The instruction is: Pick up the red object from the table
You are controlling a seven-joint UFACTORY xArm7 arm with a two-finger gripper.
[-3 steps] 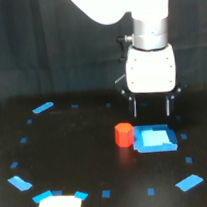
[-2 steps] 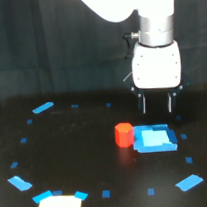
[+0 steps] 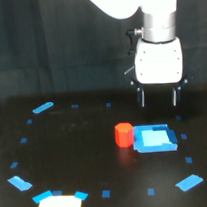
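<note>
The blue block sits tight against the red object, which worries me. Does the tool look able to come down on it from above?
Probably yes. The red object has nothing over it, and the tool hangs open above and to the exterior view's right. The blue block crowds one side only, so one finger may have little room there.

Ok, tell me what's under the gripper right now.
Under the open gripper lies bare black table, then the light-blue block nearer the camera. The red cylinder sits off to the exterior view's left. Nothing between the fingers.
</note>
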